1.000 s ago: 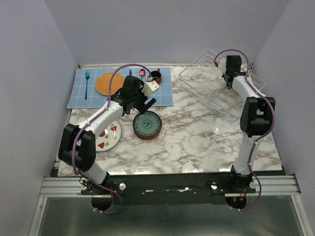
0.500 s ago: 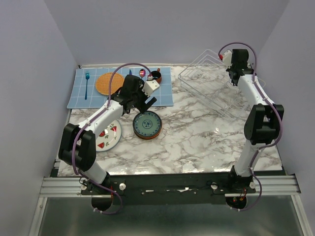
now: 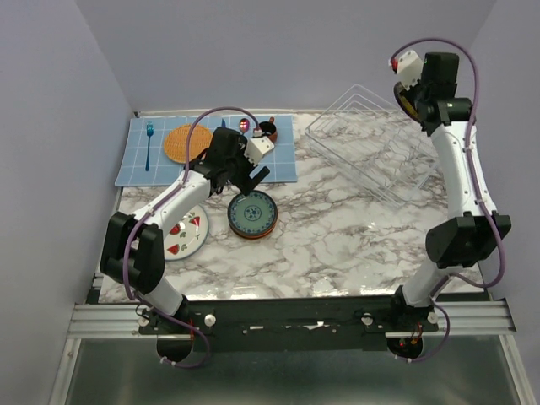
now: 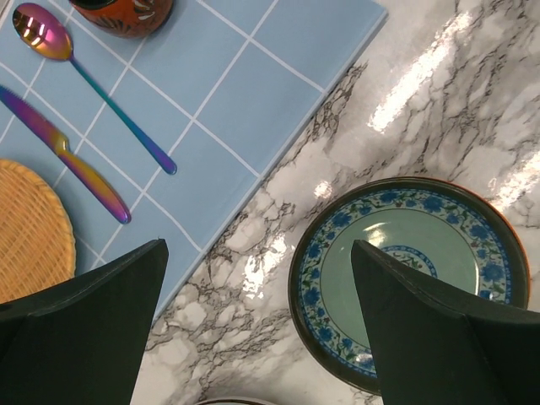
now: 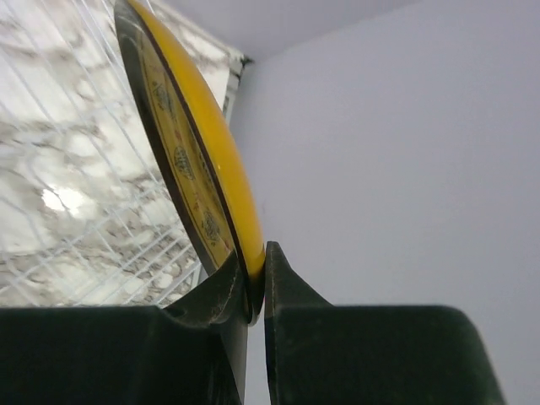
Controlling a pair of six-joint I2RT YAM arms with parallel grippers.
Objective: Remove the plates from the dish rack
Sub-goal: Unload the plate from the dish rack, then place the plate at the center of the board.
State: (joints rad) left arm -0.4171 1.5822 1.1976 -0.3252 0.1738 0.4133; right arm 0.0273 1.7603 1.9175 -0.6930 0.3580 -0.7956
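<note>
My right gripper is raised high over the far right corner of the white wire dish rack. It is shut on the rim of a mustard-yellow patterned plate, which stands on edge above the rack wires; the jaws pinch its lower edge. My left gripper hangs open and holds nothing, its fingers either side of bare marble by a green plate with a blue floral border. That plate lies on an orange-red one. A white plate with red wedges lies to the left.
A blue tiled mat at the back left carries an orange woven disc, a blue fork, an iridescent spoon, a knife and a dark cup. Walls stand close on three sides.
My right arm has lifted the yellow plate up out of the dish rack, rising toward the back right. The left arm has stayed where it was.
</note>
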